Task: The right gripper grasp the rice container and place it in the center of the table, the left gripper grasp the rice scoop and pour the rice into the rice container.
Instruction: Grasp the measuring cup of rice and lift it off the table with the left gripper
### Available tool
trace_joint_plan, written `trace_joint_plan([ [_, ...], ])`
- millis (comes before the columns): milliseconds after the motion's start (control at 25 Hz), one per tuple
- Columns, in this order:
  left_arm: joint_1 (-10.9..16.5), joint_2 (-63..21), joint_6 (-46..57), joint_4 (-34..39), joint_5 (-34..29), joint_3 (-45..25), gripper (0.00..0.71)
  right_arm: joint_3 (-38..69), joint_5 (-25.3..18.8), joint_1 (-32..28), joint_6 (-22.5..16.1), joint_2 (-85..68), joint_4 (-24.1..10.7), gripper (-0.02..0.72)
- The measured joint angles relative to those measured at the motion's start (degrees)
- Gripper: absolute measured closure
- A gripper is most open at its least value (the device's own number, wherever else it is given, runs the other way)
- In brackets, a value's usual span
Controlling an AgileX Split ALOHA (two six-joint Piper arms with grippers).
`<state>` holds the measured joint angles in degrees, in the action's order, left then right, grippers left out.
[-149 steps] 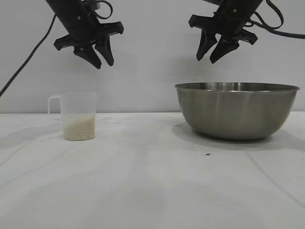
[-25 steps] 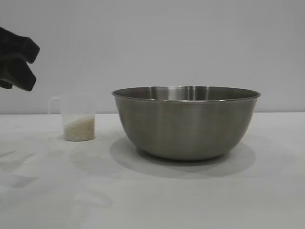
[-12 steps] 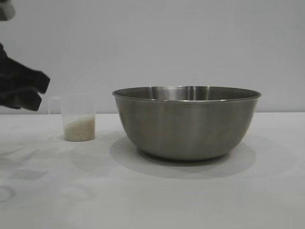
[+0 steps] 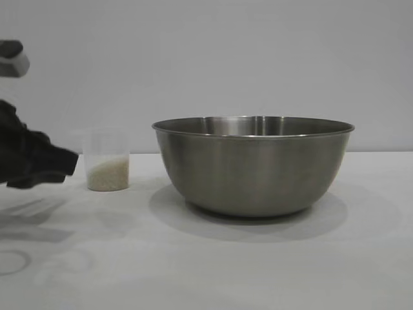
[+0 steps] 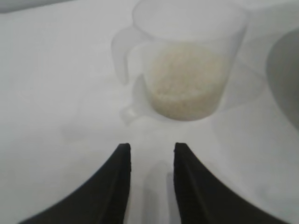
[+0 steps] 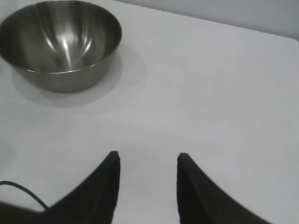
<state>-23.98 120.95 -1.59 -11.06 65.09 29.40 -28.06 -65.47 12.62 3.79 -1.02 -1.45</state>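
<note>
Rice [image 5: 184, 79] lies as a pale heap in the bottom of the scoop [image 4: 106, 161], which stands upright on the table [image 4: 213, 265] to the left of the bowl [image 4: 253, 165], near it but apart. Its loop handle faces away from the bowl, toward the left gripper [image 5: 149, 161], which probably explains the low, sideways line of approach: the handle and the near wall are open to a grasp from that side. That gripper sits level with the scoop and just short of it, fingers [image 5: 119, 168] parted with bare table between them, grasping nothing. Nothing has been lifted or tipped, so the grasp is the step in hand, and the pour is yet to come. The bowl rests empty and upright about mid-table, its wide mouth giving a generous target for a cup brought over the rim from the scoop's side. Well away from the bowl, the right gripper [image 6: 145, 163] hangs above bare table, fingers spread and empty, apparently out of the pouring path.
</note>
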Motion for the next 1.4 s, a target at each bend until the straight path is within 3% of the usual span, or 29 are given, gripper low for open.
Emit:
trace_joint_plan([
  [360, 0.0, 1.39, 0.0, -7.65, 0.0, 4.21, 0.49, 0.0, 0.0, 0.0, -0.03, 0.0, 0.0, 0.424],
  [1040, 0.47, 3.73, -0.7, -8.64, 0.04, 10.68, 0.49, 0.09, 0.13, 0.0, -0.13, 2.32, 0.23, 0.424],
  [1240, 2.81, 3.73, -1.07, -5.75, 0.04, 11.07, 0.71, 0.09, 0.13, 0.0, -0.26, 2.32, 0.23, 0.424],
  [1400, 3.43, 2.08, -2.05, -3.22, -0.33, 11.07, 0.71, 0.09, 0.13, 0.0, -0.28, 2.32, 0.31, 0.424],
])
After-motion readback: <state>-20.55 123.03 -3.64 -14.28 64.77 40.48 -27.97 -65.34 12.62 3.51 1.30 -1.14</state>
